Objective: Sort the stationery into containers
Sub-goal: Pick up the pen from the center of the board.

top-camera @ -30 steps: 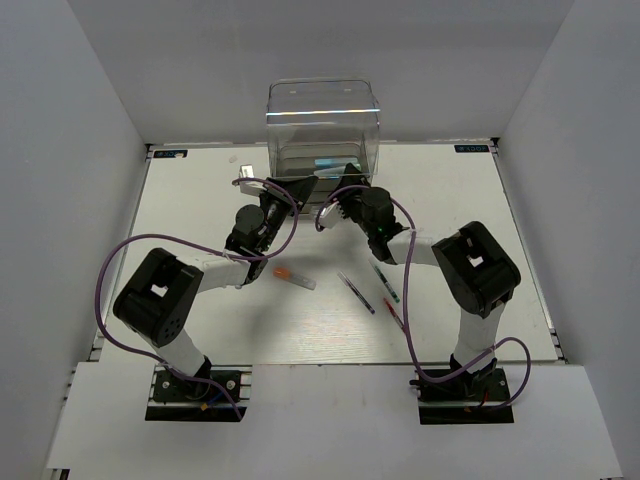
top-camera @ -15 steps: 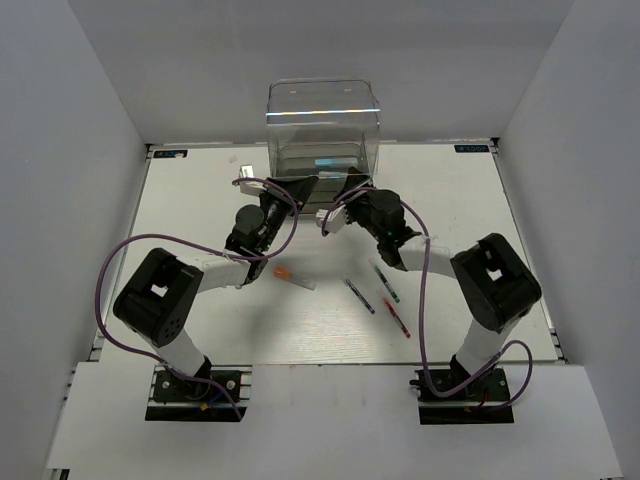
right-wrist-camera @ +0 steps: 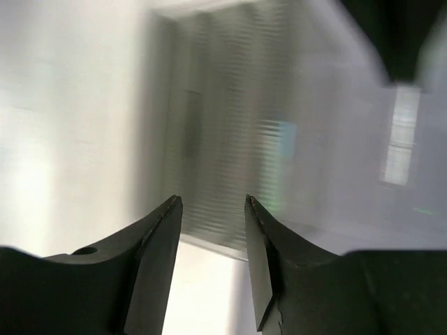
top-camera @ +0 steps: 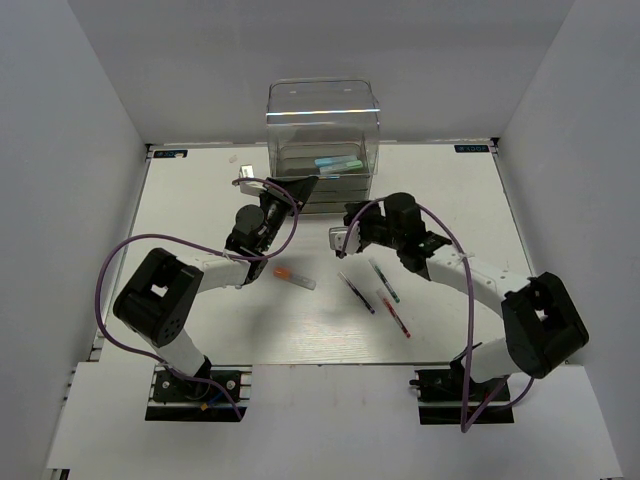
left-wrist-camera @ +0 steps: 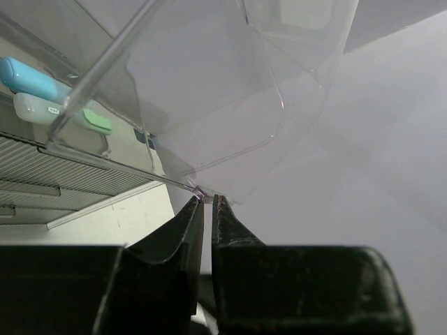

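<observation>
My left gripper (left-wrist-camera: 207,202) pinches a clear edge of the organiser (top-camera: 322,130). I'd hold steady, centring the empty, half-open right gripper (right-wrist-camera: 213,202) over the dark pen (top-camera: 356,293).

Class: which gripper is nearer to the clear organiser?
Left. The left gripper has its jaws shut on a clear edge of the organiser. The right gripper hangs apart from it, over the table, jaws open.

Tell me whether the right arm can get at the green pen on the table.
Probably yes: the right gripper hovers open and empty near the green pen, which lies uncovered, apart from the dark pen beside it.
</observation>
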`<act>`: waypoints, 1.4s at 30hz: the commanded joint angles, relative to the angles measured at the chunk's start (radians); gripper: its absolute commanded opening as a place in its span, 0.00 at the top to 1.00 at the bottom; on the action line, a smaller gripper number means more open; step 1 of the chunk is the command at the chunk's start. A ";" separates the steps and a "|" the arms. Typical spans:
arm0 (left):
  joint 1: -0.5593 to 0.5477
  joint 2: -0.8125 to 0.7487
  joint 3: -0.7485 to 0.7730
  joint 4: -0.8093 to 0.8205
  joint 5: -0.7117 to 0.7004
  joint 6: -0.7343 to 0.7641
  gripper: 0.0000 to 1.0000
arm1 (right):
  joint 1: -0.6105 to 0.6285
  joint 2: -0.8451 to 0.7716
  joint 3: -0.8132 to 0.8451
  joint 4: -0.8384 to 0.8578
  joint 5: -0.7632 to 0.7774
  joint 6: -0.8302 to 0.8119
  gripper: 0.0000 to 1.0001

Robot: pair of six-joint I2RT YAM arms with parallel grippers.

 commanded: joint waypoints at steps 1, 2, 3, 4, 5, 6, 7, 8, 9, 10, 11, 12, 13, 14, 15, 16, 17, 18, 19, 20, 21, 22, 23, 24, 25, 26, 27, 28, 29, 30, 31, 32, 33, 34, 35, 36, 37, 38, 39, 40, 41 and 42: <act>-0.001 -0.019 0.010 0.047 0.008 0.007 1.00 | -0.007 0.000 0.106 -0.452 -0.194 0.197 0.52; -0.001 -0.019 0.010 0.047 0.008 0.007 1.00 | -0.006 0.005 0.143 -0.501 -0.236 0.217 0.52; -0.001 -0.019 0.010 0.047 0.008 0.007 1.00 | 0.002 0.011 0.163 -0.560 -0.250 0.236 0.52; -0.001 -0.019 0.010 0.047 0.008 0.007 1.00 | 0.000 0.028 0.166 -0.570 -0.271 0.293 0.52; -0.001 -0.019 0.010 0.047 0.008 0.007 1.00 | 0.000 0.035 0.164 -0.575 -0.287 0.344 0.52; -0.001 -0.019 0.010 0.047 0.008 0.007 1.00 | 0.003 0.038 0.161 -0.582 -0.302 0.361 0.52; -0.001 -0.019 0.010 0.047 0.008 0.007 1.00 | 0.011 0.054 0.158 -0.579 -0.302 0.418 0.52; -0.001 -0.028 0.010 0.037 0.008 0.007 1.00 | 0.013 0.070 0.160 -0.585 -0.296 0.465 0.52; -0.001 -0.028 0.010 0.037 0.008 0.007 1.00 | 0.017 0.092 0.175 -0.596 -0.302 0.483 0.52; -0.001 -0.028 0.010 0.037 0.008 0.007 1.00 | 0.028 0.103 0.181 -0.610 -0.304 0.530 0.51; -0.001 -0.028 0.010 0.037 0.008 0.007 1.00 | 0.032 0.124 0.187 -0.619 -0.302 0.549 0.51; -0.001 -0.028 0.010 0.037 0.008 0.007 1.00 | 0.045 0.149 0.203 -0.634 -0.301 0.590 0.49; -0.001 -0.028 0.010 0.028 0.008 0.007 1.00 | 0.057 0.159 0.218 -0.642 -0.298 0.636 0.49; -0.001 -0.028 0.010 0.028 0.008 0.007 1.00 | 0.072 0.184 0.226 -0.650 -0.290 0.657 0.49; -0.001 -0.028 0.010 0.028 0.008 0.007 1.00 | 0.082 0.190 0.241 -0.647 -0.291 0.723 0.47; -0.001 -0.028 0.010 0.028 0.008 0.007 1.00 | 0.091 0.201 0.247 -0.644 -0.288 0.742 0.47; -0.001 -0.028 0.010 0.028 0.008 0.007 1.00 | 0.117 0.210 0.265 -0.642 -0.290 0.759 0.47; -0.001 -0.028 0.010 0.028 0.008 0.007 1.00 | 0.126 0.219 0.266 -0.633 -0.291 0.791 0.46; -0.001 -0.028 0.010 0.028 0.008 0.007 1.00 | 0.137 0.222 0.263 -0.616 -0.285 0.826 0.44; -0.001 -0.028 0.019 0.028 0.008 0.007 1.00 | 0.166 0.232 0.263 -0.615 -0.285 0.835 0.44; -0.001 -0.028 0.019 0.028 0.008 0.007 1.00 | 0.178 0.235 0.261 -0.598 -0.279 0.863 0.40; -0.001 -0.028 0.019 0.028 0.008 0.007 1.00 | 0.195 0.247 0.260 -0.580 -0.253 0.874 0.39; -0.001 -0.028 0.019 0.018 0.008 0.007 1.00 | 0.206 0.253 0.252 -0.564 -0.246 0.894 0.37; -0.001 -0.028 0.019 0.017 0.008 0.007 1.00 | 0.221 0.259 0.252 -0.550 -0.236 0.924 0.35; -0.001 -0.028 0.019 0.017 0.008 0.007 1.00 | 0.235 0.278 0.253 -0.529 -0.201 0.944 0.35; -0.001 -0.028 0.019 0.017 0.008 0.007 1.00 | 0.247 0.284 0.261 -0.518 -0.192 0.967 0.33; -0.001 -0.028 0.019 0.017 0.008 0.007 1.00 | 0.259 0.293 0.266 -0.510 -0.164 0.990 0.33; -0.001 -0.028 0.019 0.017 0.008 0.007 1.00 | 0.269 0.314 0.267 -0.488 -0.138 1.015 0.33; -0.001 -0.028 0.019 0.017 0.008 0.007 1.00 | 0.273 0.321 0.264 -0.475 -0.109 1.023 0.33; -0.001 -0.028 0.019 0.017 0.008 0.007 1.00 | 0.292 0.330 0.263 -0.461 -0.092 1.029 0.33; -0.001 -0.028 0.019 0.017 0.008 0.007 1.00 | 0.298 0.344 0.257 -0.426 -0.074 1.033 0.33; -0.001 -0.028 0.019 0.017 0.008 0.007 1.00 | 0.302 0.357 0.258 -0.421 -0.022 1.055 0.33; -0.001 -0.028 0.019 0.017 0.008 0.007 1.00 | 0.309 0.362 0.258 -0.412 -0.006 1.058 0.33; -0.001 -0.028 0.019 0.017 0.008 0.007 1.00 | 0.310 0.371 0.264 -0.389 0.009 1.063 0.33; -0.001 -0.028 0.019 0.017 0.008 0.007 1.00 | 0.310 0.373 0.263 -0.383 0.037 1.070 0.33; -0.001 -0.028 0.010 0.017 0.008 0.007 1.00 | 0.312 0.374 0.264 -0.380 0.060 1.069 0.33; -0.001 -0.028 0.010 0.017 0.008 0.007 1.00 | 0.319 0.377 0.263 -0.365 0.080 1.066 0.33; -0.001 -0.028 0.010 0.030 0.008 0.007 1.00 | 0.321 0.379 0.264 -0.360 0.087 1.061 0.33; -0.001 -0.028 0.001 0.040 0.008 0.007 1.00 | 0.319 0.377 0.261 -0.355 0.100 1.060 0.33; -0.001 -0.028 0.001 0.040 0.008 0.007 1.00 | 0.321 0.379 0.260 -0.328 0.115 1.058 0.33; -0.001 -0.028 0.001 0.050 0.008 0.007 1.00 | 0.321 0.382 0.260 -0.323 0.127 1.052 0.33; -0.001 -0.028 0.001 0.050 0.008 0.007 1.00 | 0.325 0.382 0.260 -0.317 0.139 1.050 0.33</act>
